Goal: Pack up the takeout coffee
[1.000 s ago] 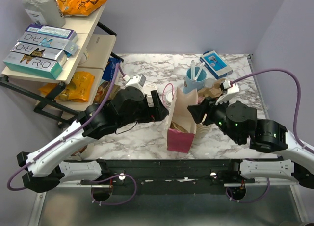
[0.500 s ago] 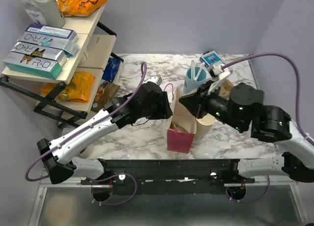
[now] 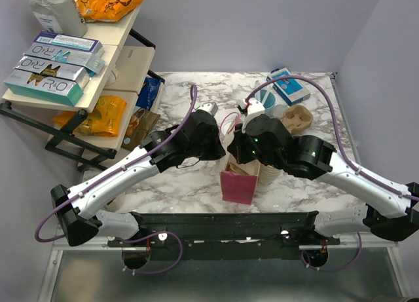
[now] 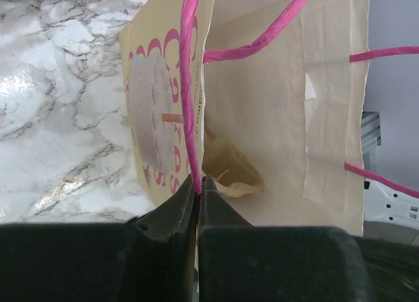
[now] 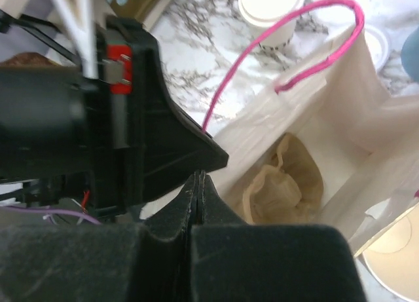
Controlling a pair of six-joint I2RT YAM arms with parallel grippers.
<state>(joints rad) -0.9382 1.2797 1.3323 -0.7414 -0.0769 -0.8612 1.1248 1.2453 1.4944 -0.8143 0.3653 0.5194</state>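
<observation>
The left gripper (image 4: 198, 184) is pinching the near wall of the one paper bag (image 4: 314, 118) along with one of its two pink handles (image 4: 190, 86). The right gripper (image 5: 196, 179) is pressing its fingers tight together at the bag's rim, and I cannot tell whether paper is caught between them. The single takeout coffee (image 5: 272, 14) is standing upright on the marble table (image 5: 209, 33) just beyond the bag, outside it, while one brown molded-pulp cup carrier is lying inside.
</observation>
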